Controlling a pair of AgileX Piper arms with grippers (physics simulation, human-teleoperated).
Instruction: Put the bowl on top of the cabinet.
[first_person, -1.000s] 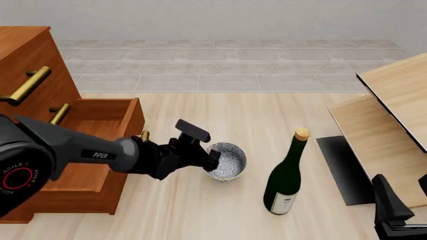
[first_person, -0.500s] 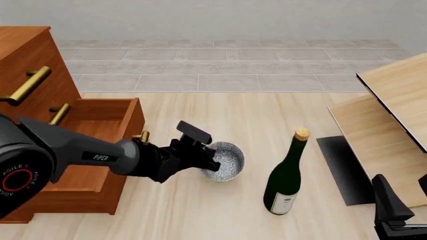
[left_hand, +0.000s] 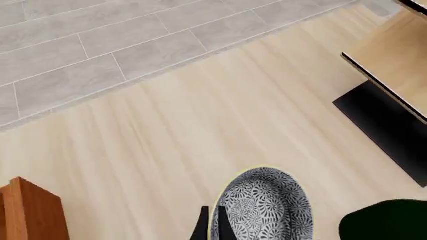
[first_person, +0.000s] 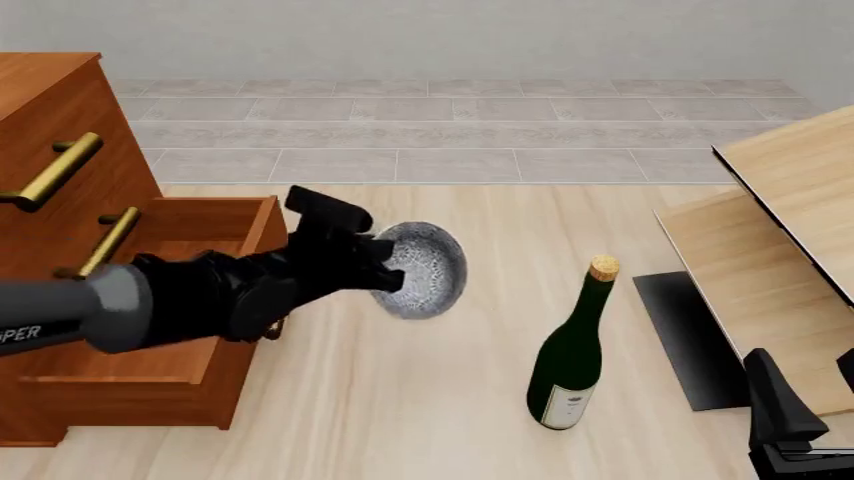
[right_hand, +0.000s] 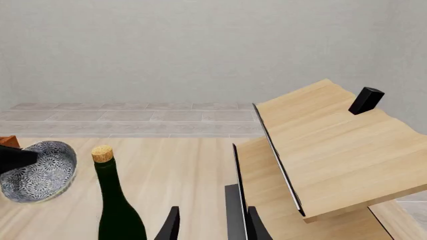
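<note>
Above the table (first_person: 441, 400), just beside the open drawer (first_person: 174, 300) of the cabinet (first_person: 54, 130), the bowl (first_person: 424, 268) was held clear of the surface by the left gripper (first_person: 380, 268), tilted so that its speckled inside faced the front camera. The fingers (first_person: 387, 275) were closed on the bowl's rim on the side nearest the cabinet; in the left wrist view the bowl (left_hand: 267, 207) was seen from above with one thin finger (left_hand: 200, 227) pressed along its edge. The drawer stood pulled out, with brass bar handles (first_person: 60, 170) seen on the fronts above it.

A dark green wine bottle (first_person: 571, 355) with a cork stood upright on the table, near the bowl but apart from it. Pale wooden boards (first_person: 787, 200) leaned at the far right, with a black panel (first_person: 687, 335) beneath them.

The right gripper (right_hand: 203, 225) was kept low at the table's near right corner, its fingers (right_hand: 170, 225) parted and holding nothing, pointed toward the bottle (right_hand: 117, 205) and the boards (right_hand: 333, 145).
</note>
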